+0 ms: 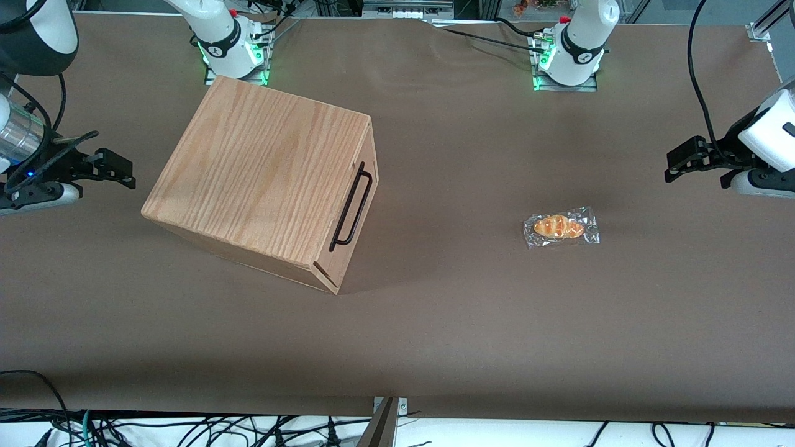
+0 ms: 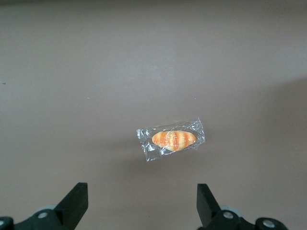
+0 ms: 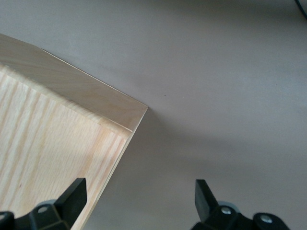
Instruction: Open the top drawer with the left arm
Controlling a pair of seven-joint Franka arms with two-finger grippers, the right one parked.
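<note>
Hand (image 1: 683, 166), spread and empty at right frame edge, could snag the wrapped bun (image 1: 561, 227) while crossing to the drawer handle (image 1: 351, 207).

Oak-grain cabinet (image 1: 261, 171) w/ black handle (image 1: 351, 207), brown table (image 1: 435, 323), orange-striped bun (image 1: 558, 226).

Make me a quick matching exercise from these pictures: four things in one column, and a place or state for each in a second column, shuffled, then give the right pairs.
1. top drawer
2. handle
3. wrapped bread roll
4. left gripper

A. open, empty, above the table at the working arm's end
B. black bar on the drawer front
C. shut in the cabinet
D. lying on the brown table under the gripper's camera

Pairs: 1-C, 2-B, 3-D, 4-A
</note>
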